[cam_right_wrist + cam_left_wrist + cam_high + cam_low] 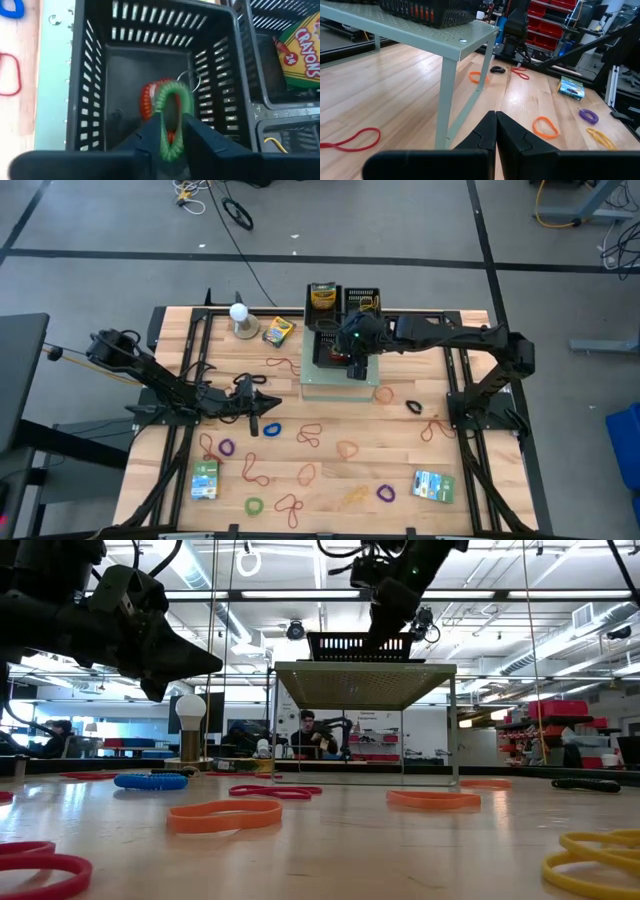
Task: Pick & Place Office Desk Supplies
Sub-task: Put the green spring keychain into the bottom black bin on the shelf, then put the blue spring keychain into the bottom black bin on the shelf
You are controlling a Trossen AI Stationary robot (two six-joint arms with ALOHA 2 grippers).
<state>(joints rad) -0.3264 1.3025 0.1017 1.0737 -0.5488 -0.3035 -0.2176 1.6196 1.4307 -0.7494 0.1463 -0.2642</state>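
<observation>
My right gripper (172,137) hangs over a black slatted basket (80,75) that stands on a pale green stand (340,385), and it is opening to let go of a green coiled rubber band (175,97). A red coiled band (147,102) lies on the basket's floor. My left gripper (495,120) is shut and empty, above the table left of the stand (255,415). Many rubber bands lie flat on the wooden table, such as an orange one (308,473). One crayon box (322,297) sits in a far basket, and another (278,331) lies on the table. Two flat packets (205,479) (433,486) lie near the front. My right gripper is releasing the green coiled band from between its two fingers (200,135), on one end of the loop (169,145). The fingers come from above, pointing down into the basket. The rest of the loop sticks out past the fingertips, clear of the basket floor.
A white ball on a round base (240,313) stands at the back left. More black baskets (362,300) stand on the stand. The stand's legs (445,100) rise close in front of my left gripper. A person sits in the room beyond the table (310,735).
</observation>
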